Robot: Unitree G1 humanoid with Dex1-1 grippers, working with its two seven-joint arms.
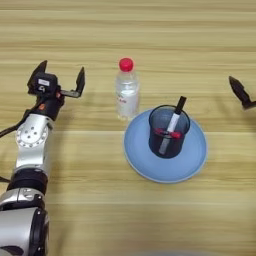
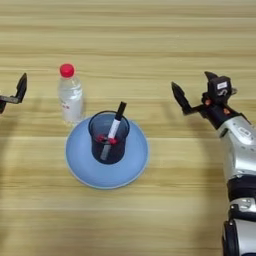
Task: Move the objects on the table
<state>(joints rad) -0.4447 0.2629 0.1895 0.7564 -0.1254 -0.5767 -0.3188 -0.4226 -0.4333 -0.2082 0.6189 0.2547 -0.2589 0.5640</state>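
The table (image 1: pixel 125 30), a broad light wooden surface with horizontal plank grain, fills both views. On it, a little right of centre in the left eye view, lies a round light-blue plate (image 1: pixel 192 165). The black mesh pen cup (image 1: pixel 169 134) stands upright on the plate, toward its 12 o'clock half, with a black-capped marker (image 1: pixel 175 120) leaning out toward 1 o'clock and red-capped markers lower inside. The clear bottle (image 1: pixel 127 92) with its red cap (image 1: pixel 126 64) stands upright on the bare wood at about 11 o'clock from the plate, just beside the rim; whether it touches the rim cannot be told.

The left gripper (image 1: pixel 61 76) hovers at 9 o'clock from the bottle, near it but apart, its two black fingers spread wide and holding nothing. The right gripper (image 2: pixel 194 90) sits at about 2 o'clock from the plate, well apart from the cup, fingers likewise spread and empty.

My reading is that no object is yet grasped, so this is the approach step. The bottle looks the likeliest first target, being nearest the left gripper. The next move calls for carrying that gripper toward 3 o'clock until the fingers straddle the bottle's body, then closing gently, since a light, tall bottle may tip if nudged.
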